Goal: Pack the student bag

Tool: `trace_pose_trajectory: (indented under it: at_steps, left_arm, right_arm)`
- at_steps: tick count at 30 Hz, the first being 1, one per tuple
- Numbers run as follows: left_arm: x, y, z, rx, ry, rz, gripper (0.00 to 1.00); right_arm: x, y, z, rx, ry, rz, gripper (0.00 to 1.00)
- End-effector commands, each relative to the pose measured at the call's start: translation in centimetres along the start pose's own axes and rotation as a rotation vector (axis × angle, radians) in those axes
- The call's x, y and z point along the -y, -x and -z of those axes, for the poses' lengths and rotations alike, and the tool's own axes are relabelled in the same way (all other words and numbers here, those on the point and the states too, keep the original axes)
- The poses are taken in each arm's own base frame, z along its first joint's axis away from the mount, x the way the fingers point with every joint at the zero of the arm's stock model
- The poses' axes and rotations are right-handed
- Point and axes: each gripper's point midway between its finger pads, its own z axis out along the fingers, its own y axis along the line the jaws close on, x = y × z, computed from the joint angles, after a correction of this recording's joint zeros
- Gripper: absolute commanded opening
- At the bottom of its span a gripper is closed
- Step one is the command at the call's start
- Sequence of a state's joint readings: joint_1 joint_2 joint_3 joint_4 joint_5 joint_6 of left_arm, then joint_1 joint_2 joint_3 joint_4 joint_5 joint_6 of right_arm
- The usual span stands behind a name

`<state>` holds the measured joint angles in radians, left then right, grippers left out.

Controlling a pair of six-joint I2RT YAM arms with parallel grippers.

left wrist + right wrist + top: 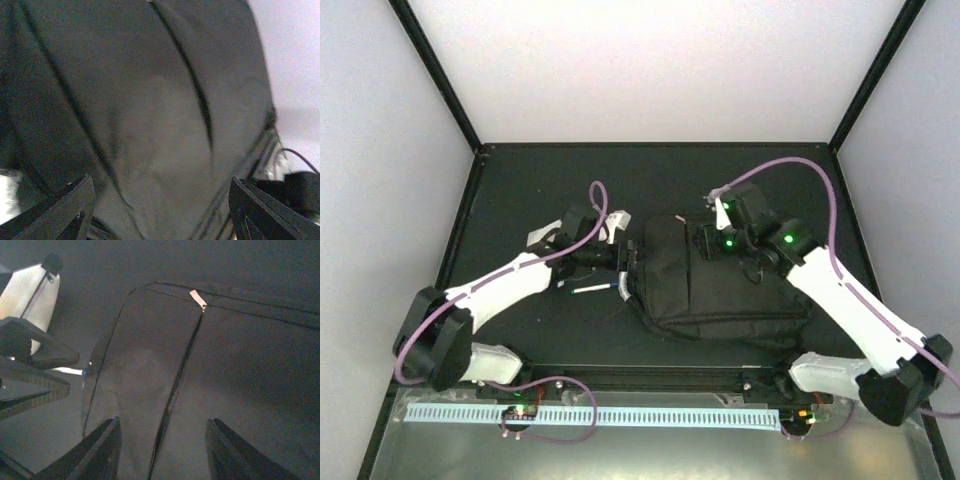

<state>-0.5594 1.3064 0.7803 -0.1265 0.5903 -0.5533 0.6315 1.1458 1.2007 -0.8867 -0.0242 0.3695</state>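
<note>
The bag lies flat on the table, toward 4 o'clock from its middle, and its near edge is hard to tell from the dark tabletop. A pen lies just beside the bag's 9 o'clock edge. The left gripper is at that same edge, fingers spread and tips in view, with only blurred black fabric between them. The right gripper hangs over the bag's 12 o'clock end, jaws spread, tips also in view. At 10 o'clock in its wrist view, a whitish pouch is partly hidden by the left gripper.
</note>
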Motion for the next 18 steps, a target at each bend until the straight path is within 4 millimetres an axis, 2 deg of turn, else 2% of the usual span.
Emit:
trace_pose_trajectory:
  at_steps: [1,4,7,12,18]
  left_arm:
    - [-2.1,3.6,-0.7,0.072,0.135,0.009,0.75]
    - [-3.6,5.0,-1.2,0.076,0.176,0.029,0.74]
    - [-3.5,5.6,-2.1,0.073,0.094,0.053,0.71]
    - [-3.1,6.2,-3.5,0.033,-0.002,0.064,0.63]
    - [-4.6,6.4,-4.6,0.006,0.019,0.076,0.62]
  right_arm:
    - [-0.9,2.4,-2.8,0.021,0.021,-0.004,0.42]
    - [-0.6,3.9,-4.8,0.020,-0.018,-0.001,0.34]
    - [-0.1,4.9,-6.9,0.018,-0.068,0.009,0.29]
    - [1.5,5.9,-10.3,-0.003,-0.183,0.047,0.29]
    - [2.3,6.3,-14.1,-0.061,-0.249,0.081,0.32]
